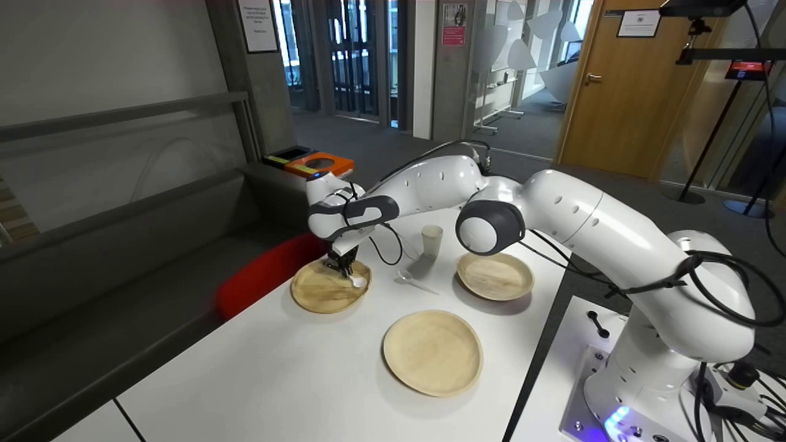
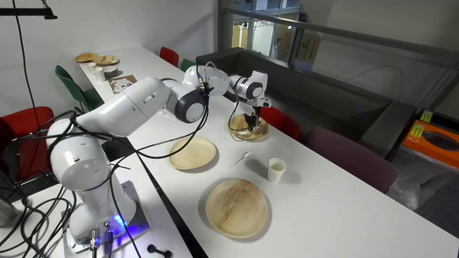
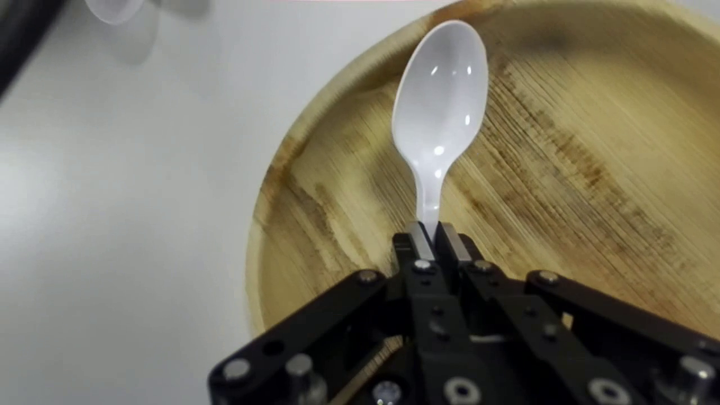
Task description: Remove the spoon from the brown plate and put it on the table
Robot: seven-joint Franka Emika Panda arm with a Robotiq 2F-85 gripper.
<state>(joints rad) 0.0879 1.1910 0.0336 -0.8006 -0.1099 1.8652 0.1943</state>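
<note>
a glossy white rounded arm (image 1: pixel 592 212) with dark grey joint rings (image 2: pixel 182 105), strapped black cables (image 1: pixel 691 265), blue lights (image 1: pixel 616 421) on its white base (image 1: pixel 642 365); 2 black fingers (image 3: pixel 421 243) bearing round silver screws (image 3: pixel 237 369).

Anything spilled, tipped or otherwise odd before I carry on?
Nothing really stands out. I see no spill; the pale tapered paper-like cup stands upright. The pincer grips the glossy white plastic spoon by its handle. Dark streaks on the round brown wood-like plate are probably natural grain, not damage.
</note>
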